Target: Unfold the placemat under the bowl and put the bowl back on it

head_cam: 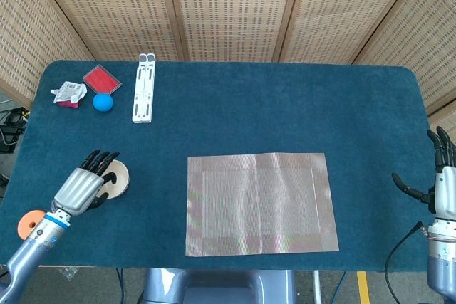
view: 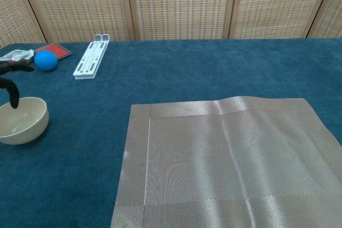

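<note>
While keeping the left hand (head_cam: 84,186) spread and empty just beyond an orange disc (head_cam: 31,224), hovering its fingertips over the near-left rim of the bowl (head_cam: 117,178); touching or not, impossible to tell. Judging the step in hand as reaching for a grip on that bowl, sitting upright on the bare cloth directly under those fingers.

Risking, from here:
- closing too shallow on the rim and tipping or spinning the bowl away, probably because of the smooth, rounded wall;
- pressing down on one edge and flipping it;
- dragging instead of lifting, and so pushing into the left edge of the placemat (head_cam: 260,204), lying flat and fully opened well to the right of the left hand, rucking or folding it again;
- setting down off-centre or half off the mat.

Leaving the right hand (head_cam: 443,189) idle far beyond the mat's right edge, off the table's side, fingers apart and gripping nothing; hardly threatening anything there.
</note>
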